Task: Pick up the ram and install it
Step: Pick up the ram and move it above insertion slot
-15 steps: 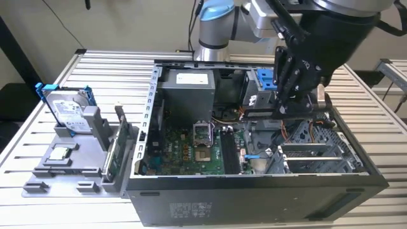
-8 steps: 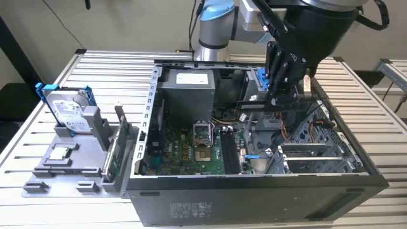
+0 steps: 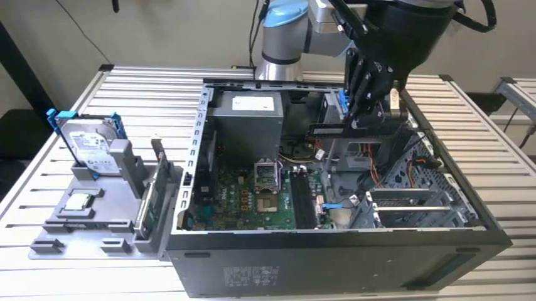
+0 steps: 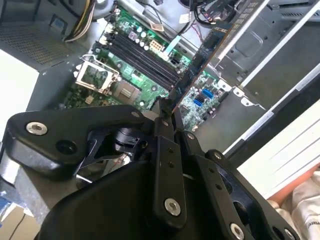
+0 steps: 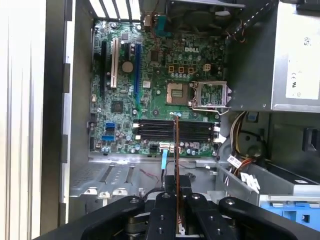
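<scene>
Dark blue-black ram (image 3: 335, 130) is pinched in the claw (image 3: 368, 122), lying roughly level and sticking out toward the exterior view's left, up above the open black case (image 3: 335, 251). It hangs over the interior near the drive cage, clear of the green motherboard (image 3: 251, 204) below. In both wrist views the claw (image 5: 176, 197) (image 4: 167, 117) has its fingers (image 4: 161, 145) pressed together on the stick near its middle. The ram (image 5: 176, 150) shows edge-on as a thin line in the first wrist view, its far end lying across the black memory slots (image 5: 175, 131) in the picture but not touching them. In the second wrist view the ram (image 4: 197, 62) runs away from the fingers over the board, with the slots (image 4: 142, 57) off to one side. Grey power supply box (image 3: 247, 125) sits at the back of the case. On the slatted metal bench (image 3: 477, 144), at the exterior view's left, a grey holder (image 3: 63, 244) carries an upright hard drive (image 3: 88, 147) with a blue frame and a green card (image 3: 150, 197) standing on edge just beside the case wall.
</scene>
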